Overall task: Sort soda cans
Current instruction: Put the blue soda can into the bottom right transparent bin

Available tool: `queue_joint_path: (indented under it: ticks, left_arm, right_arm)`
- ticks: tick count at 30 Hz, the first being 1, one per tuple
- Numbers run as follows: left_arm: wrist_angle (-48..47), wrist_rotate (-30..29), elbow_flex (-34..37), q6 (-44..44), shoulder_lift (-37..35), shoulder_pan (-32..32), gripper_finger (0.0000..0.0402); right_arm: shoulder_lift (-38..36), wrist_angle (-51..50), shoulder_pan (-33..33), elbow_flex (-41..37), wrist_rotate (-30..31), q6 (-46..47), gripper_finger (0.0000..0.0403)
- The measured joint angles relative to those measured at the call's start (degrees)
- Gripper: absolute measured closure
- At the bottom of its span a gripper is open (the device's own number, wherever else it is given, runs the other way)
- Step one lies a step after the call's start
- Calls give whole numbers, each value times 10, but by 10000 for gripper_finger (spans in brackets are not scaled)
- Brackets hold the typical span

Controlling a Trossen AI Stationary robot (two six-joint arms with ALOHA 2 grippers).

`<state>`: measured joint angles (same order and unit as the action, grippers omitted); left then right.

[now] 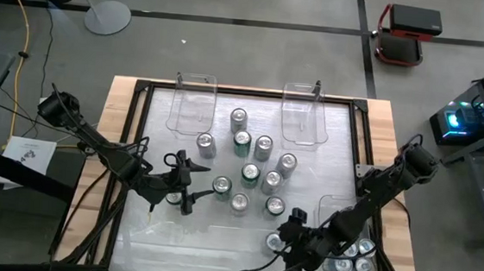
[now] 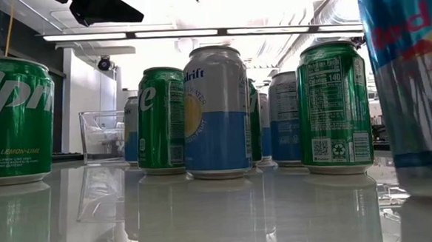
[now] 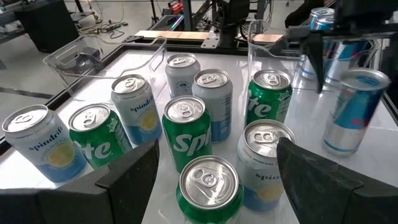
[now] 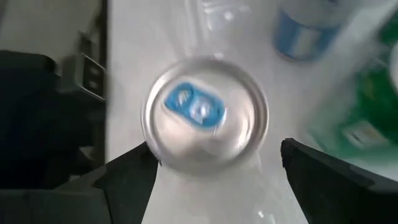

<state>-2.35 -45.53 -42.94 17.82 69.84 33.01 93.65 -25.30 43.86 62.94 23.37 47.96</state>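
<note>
high view showing the sort half done, and both grippers are hanging open over cans that could topple.

starting big: the table [image 1: 130,239] is carrying a loose cluster of soda cans [image 1: 250,172] at its middle, green and pale ones standing upright and close together, with more sitting in the clear bin [image 1: 333,205] at the right. the left gripper [image 1: 188,183] is hovering with fingers spread just beside the cluster, so any sweep in could be knocking neighbours over like skittles. the right gripper [image 4: 214,162] is standing wide open, straight above a blue-tabbed can [image 4: 205,113] that it is gripping nowhere; if it is dropping off-centre, a finger could be clipping the rim and tipping it. smallest worry: that slick tabletop is letting a nudged can slide.
</note>
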Motion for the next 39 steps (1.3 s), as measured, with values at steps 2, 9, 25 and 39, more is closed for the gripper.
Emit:
queue_joint_path:
  ticks: [2, 9, 25, 39]
  left_arm:
    - [0, 0, 0, 0, 0, 0, 99]
    - [0, 0, 0, 0, 0, 0, 99]
    - [0, 0, 0, 0, 0, 0, 99]
    - [0, 19, 0, 11, 0, 0, 99]
  right_arm:
    - [-6, -32, 0, 0, -1, 13, 77]
    - [-18, -55, 0, 0, -28, 21, 77]
    - [-18, -44, 4, 0, -43, 38, 77]
    - [-3, -44, 67, 0, 1, 101, 77]
